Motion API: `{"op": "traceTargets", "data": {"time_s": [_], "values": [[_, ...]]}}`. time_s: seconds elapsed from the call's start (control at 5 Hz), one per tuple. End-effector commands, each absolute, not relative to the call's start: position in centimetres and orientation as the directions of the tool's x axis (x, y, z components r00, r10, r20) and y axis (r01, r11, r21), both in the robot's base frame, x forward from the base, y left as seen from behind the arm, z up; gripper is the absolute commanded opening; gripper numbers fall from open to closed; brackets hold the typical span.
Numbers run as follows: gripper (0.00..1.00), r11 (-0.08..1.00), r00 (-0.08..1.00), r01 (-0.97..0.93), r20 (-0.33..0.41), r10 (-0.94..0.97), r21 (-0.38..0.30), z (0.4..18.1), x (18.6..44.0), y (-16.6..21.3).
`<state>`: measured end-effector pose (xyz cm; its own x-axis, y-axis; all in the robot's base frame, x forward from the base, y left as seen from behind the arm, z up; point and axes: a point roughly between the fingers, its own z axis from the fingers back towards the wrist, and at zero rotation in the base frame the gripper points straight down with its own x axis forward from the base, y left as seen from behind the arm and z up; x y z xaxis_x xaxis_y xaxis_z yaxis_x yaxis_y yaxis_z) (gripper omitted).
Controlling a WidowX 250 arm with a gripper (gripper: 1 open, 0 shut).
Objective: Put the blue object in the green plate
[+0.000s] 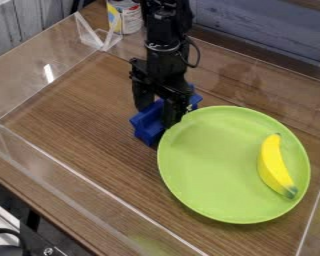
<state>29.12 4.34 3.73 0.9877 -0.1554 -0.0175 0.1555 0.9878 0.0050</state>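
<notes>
Blue object [148, 128] first: I have it on the wooden bench [69, 125], right at the upper-left rim of the green plate [210, 185], outside the plate's green surface. My black hand [160, 103] is down over it, covering its middle, so blue shows on both sides of the fingers. From this camera I cannot tell how wide the fingers stand or whether they grip it. Over on the right side of the plate I see a yellow banana [276, 167], lying lengthwise near the rim
</notes>
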Motion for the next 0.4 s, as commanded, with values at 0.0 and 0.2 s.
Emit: {"op": "traceTargets", "data": {"time_s": [0.0, 0.2], "values": [[0.0, 0.991, 0.991, 0.133, 0.001, -0.133, 0.01, 3.38, 29.53, 4.99], [0.0, 0.991, 0.992, 0.13, 0.001, -0.13, 0.008, 3.15, 29.59, 5.02]]}}
